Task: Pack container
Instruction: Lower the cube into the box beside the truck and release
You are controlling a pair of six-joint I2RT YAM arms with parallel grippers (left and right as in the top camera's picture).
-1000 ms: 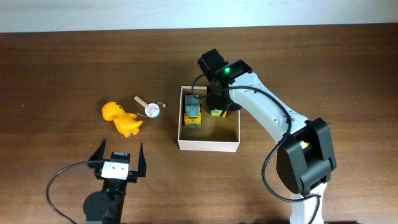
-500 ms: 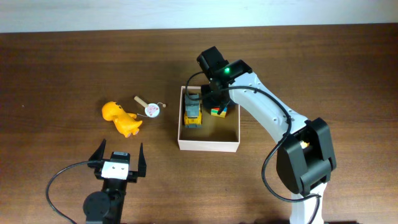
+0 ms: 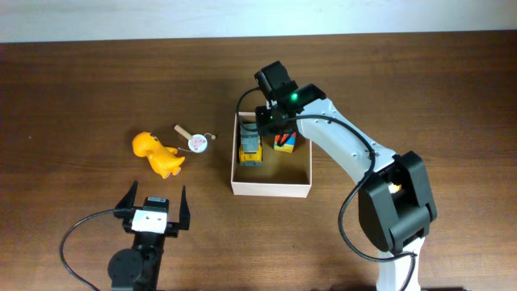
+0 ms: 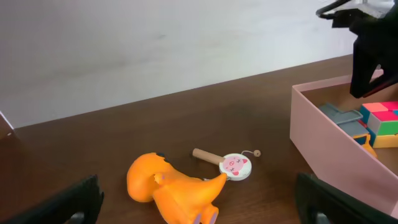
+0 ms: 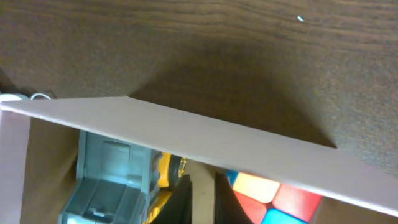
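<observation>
The container [image 3: 270,187], a shallow white-walled box with a tan inside, holds a grey and yellow toy truck [image 3: 251,149] and a multicoloured cube [image 3: 283,143]. My right gripper [image 3: 270,123] hangs over the box's far wall between them. In the right wrist view its fingers [image 5: 185,200] are closed with nothing between them, truck [image 5: 112,180] on the left, cube [image 5: 280,196] on the right, box wall [image 5: 205,138] across. My left gripper [image 3: 154,199] is open and empty, near the front edge. An orange dinosaur toy [image 3: 156,153] lies left of the box.
A small wooden rattle with a pink face [image 3: 195,140] lies between the dinosaur and the box. In the left wrist view the dinosaur [image 4: 174,190] and rattle [image 4: 229,164] lie ahead, the box [image 4: 323,149] at right, with the right arm [image 4: 370,43] above it.
The right gripper has moved back and left off the cube, which now lies uncovered in the box's far right corner. The left arm has not moved.
</observation>
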